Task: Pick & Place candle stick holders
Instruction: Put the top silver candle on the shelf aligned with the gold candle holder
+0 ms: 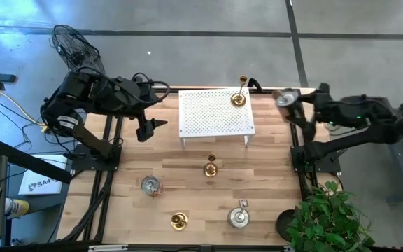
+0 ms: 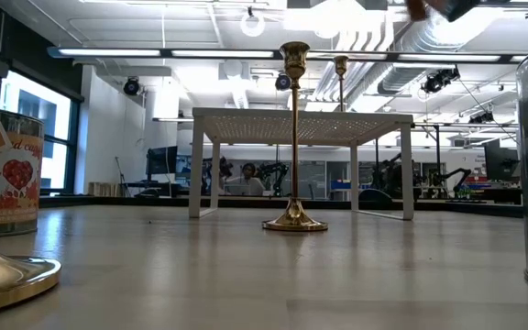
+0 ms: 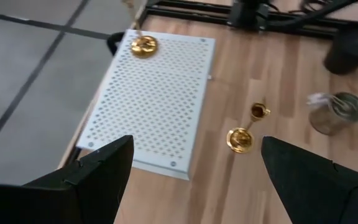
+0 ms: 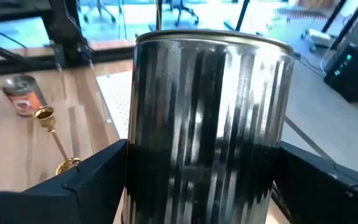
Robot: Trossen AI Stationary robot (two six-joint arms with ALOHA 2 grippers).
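My right gripper (image 1: 287, 103) is shut on a squat silvery ribbed holder (image 4: 210, 118), held in the air beside the far right corner of the white perforated rack (image 1: 215, 112). One gold candlestick (image 1: 238, 98) stands on the rack's far right corner. Another gold candlestick (image 1: 210, 168) stands on its round base on the table in front of the rack. A third gold one (image 1: 179, 221) and two silvery holders (image 1: 150, 185) (image 1: 238, 217) stand near the front edge. My left gripper (image 1: 158, 124) is open and empty, left of the rack. My right gripper pinches the holder's ribbed side wall (image 4: 135, 168) between its two fingers (image 4: 92, 180), one on each side. The fingers come slanting down from the table's right side. The holder leans toward the rack in the hold, lifted clear of the table.
A potted green plant (image 1: 327, 217) stands at the table's near right corner. A fan (image 1: 75, 45) stands on the floor beyond the far left corner. Bare wood lies between the rack and the front row of holders.
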